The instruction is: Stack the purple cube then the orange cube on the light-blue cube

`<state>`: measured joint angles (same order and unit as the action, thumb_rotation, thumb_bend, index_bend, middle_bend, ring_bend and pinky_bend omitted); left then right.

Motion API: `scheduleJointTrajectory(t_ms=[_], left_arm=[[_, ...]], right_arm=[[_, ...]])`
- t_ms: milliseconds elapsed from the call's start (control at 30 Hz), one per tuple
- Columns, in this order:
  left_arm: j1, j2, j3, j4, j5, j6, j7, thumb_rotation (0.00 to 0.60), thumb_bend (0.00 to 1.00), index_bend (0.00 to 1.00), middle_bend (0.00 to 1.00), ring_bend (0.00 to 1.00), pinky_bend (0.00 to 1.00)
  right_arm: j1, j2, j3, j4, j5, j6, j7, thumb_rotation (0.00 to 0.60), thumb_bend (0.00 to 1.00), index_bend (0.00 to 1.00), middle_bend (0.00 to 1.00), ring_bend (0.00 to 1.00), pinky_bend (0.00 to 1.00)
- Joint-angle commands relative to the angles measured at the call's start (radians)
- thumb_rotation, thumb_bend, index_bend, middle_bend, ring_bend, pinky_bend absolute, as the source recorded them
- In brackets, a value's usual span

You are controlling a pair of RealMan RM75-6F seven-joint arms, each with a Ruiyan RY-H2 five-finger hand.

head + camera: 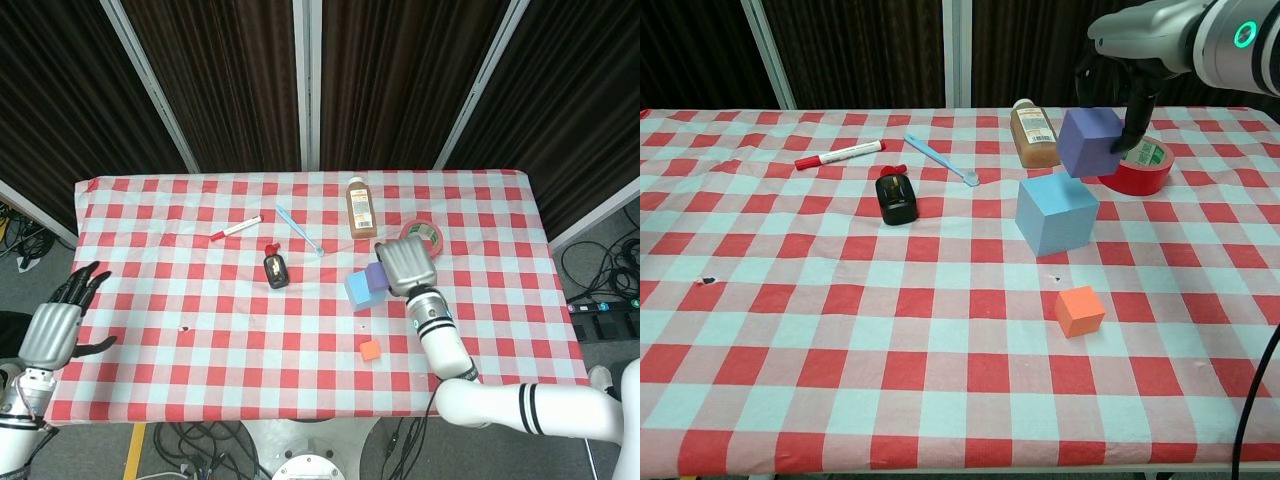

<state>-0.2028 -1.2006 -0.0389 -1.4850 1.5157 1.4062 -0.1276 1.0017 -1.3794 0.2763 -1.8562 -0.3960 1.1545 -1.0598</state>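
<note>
Checkered worktop, dark curtains behind. Right hand pinches purple cube, tilted, above light-blue cube's far right corner. Orange cube nearer, apart. Left hand spread, over worktop's left edge.

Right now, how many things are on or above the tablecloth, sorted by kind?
Cubes: 3: purple cube, light-blue cube, orange cube
Bottles: 2: juice bottle, black bottle
Red marker: 1
Blue spoon: 1
Red tape roll: 1
Total: 8
</note>
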Motion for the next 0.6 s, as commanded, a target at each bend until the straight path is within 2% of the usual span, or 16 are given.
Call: scheduleJointTrajectory(t_ms=[33,600], left_arm=[[0.002,-0.001,0.002,0.009,0.002,0.002,-0.01,0.6,0.16,0.15,0.12,0.06,0.21],[0.015,-0.001,0.011,0.052,0.015,0.015,-0.064,0.6,0.16,0.15,0.12,0.07,0.21]], right_arm=[[0.022,-0.011,-0.013,0.02,0.013,-0.006,-0.009,0.6,0.13,0.58,1.0,1.0,0.99],[0.08,-0.064,-0.061,0.075,0.064,-0.001,0.012,0.6,0.13,0.58,1.0,1.0,0.99]])
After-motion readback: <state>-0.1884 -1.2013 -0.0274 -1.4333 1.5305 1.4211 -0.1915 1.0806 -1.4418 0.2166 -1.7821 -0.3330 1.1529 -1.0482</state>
